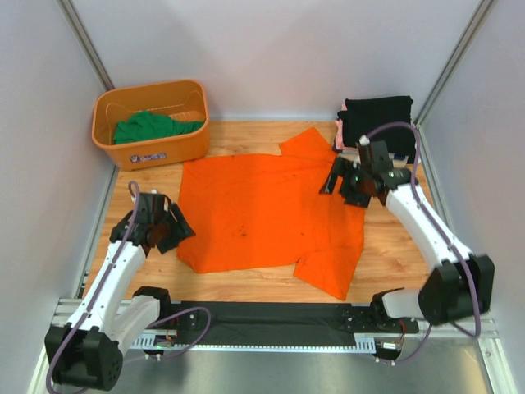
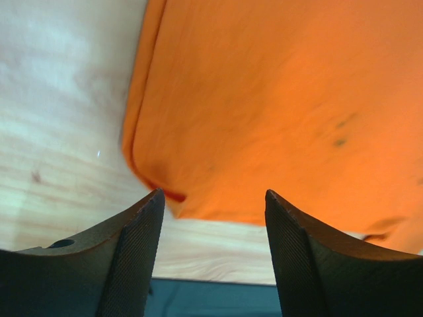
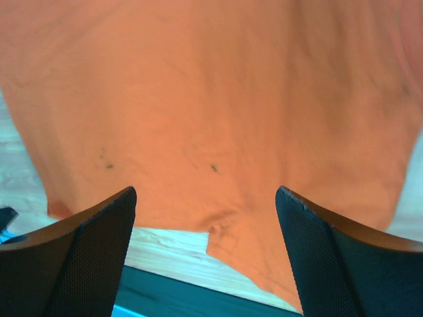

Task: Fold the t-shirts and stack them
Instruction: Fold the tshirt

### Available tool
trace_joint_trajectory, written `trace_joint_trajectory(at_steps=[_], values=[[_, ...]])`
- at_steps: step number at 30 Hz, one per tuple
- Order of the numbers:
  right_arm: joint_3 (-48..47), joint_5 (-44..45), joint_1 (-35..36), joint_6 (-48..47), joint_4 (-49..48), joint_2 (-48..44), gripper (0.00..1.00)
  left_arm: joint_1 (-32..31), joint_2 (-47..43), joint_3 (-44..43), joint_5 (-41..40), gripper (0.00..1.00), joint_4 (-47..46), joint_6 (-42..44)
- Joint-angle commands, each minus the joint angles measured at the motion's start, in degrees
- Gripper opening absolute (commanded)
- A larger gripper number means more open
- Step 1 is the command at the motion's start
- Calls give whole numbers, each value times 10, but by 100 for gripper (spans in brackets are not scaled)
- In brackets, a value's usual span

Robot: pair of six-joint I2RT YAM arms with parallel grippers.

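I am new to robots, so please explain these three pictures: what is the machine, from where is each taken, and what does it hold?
These are two robot arms, left and right, each ending in a two-finger gripper. One picture looks down from above; the other two come from wrist cameras. On the wooden table an orange t-shirt lies spread flat. A green t-shirt sits in the orange basket; a folded black t-shirt lies far right. The left gripper and the right gripper are open, holding nothing.
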State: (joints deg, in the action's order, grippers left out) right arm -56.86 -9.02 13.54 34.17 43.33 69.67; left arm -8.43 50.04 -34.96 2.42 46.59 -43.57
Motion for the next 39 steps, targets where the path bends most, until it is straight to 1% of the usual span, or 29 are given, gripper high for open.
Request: trace_joint_trajectory(at_steps=[1, 2, 3, 4, 9, 13, 15, 17, 18, 19, 21, 23, 25, 26, 27, 28, 29, 30, 33, 36, 39], values=[[133, 20, 3, 114, -72, -101, 86, -40, -13, 13, -20, 73, 2, -50], [152, 17, 6, 121, -72, -136, 86, -48, -11, 16, -23, 74, 0, -55], [179, 14, 9, 124, -71, -147, 86, -58, -4, 19, -23, 74, -2, -58], [186, 10, 8, 122, -69, -153, 86, -59, -1, 20, -39, 74, -5, -59], [201, 0, 10, 99, -40, -162, 86, -60, 29, 30, -45, 73, -18, -55], [223, 1, 9, 104, -38, -178, 86, -61, 32, 44, -42, 69, -26, -56], [234, 2, 10, 106, -38, -184, 86, -61, 32, 49, -35, 65, -34, -54], [246, 11, 10, 113, -37, -193, 86, -61, 37, 49, -28, 50, -40, -51], [249, 16, 10, 117, -33, -197, 86, -61, 36, 49, -29, 40, -40, -49], [252, 24, 10, 121, -24, -200, 86, -61, 34, 48, -29, 22, -41, -49], [260, 44, 10, 134, -14, -213, 85, -61, 27, 45, -29, 0, -45, -48], [268, 50, 10, 156, -1, -226, 85, -61, 19, 39, -39, 0, -43, -44], [283, 53, 25, 171, 9, -236, 85, -61, 9, 18, -53, 0, -25, -44], [286, 62, 37, 177, 16, -243, 85, -61, -7, 10, -73, 0, -17, -44], [286, 74, 62, 189, 25, -245, 85, -61, -17, -9, -84, 0, -9, -44], [285, 108, 77, 194, 46, -249, 85, -60, -27, -18, -93, 0, 2, -44], [284, 121, 90, 200, 60, -251, 85, -60, -45, -26, -109, 0, 6, -42], [283, 133, 113, 216, 71, -252, 85, -60, -51, -42, -115, 0, 10, -42], [290, 163, 150, 250, 113, -269, 84, -57, -66, -63, -125, 0, 19, -35], [314, 167, 174, 275, 135, -291, 79, -55, -71, -64, -115, 0, 13, -28], [338, 144, 194, 293, 137, -293, 73, -55, -80, -56, -104, 0, 7, -24]])
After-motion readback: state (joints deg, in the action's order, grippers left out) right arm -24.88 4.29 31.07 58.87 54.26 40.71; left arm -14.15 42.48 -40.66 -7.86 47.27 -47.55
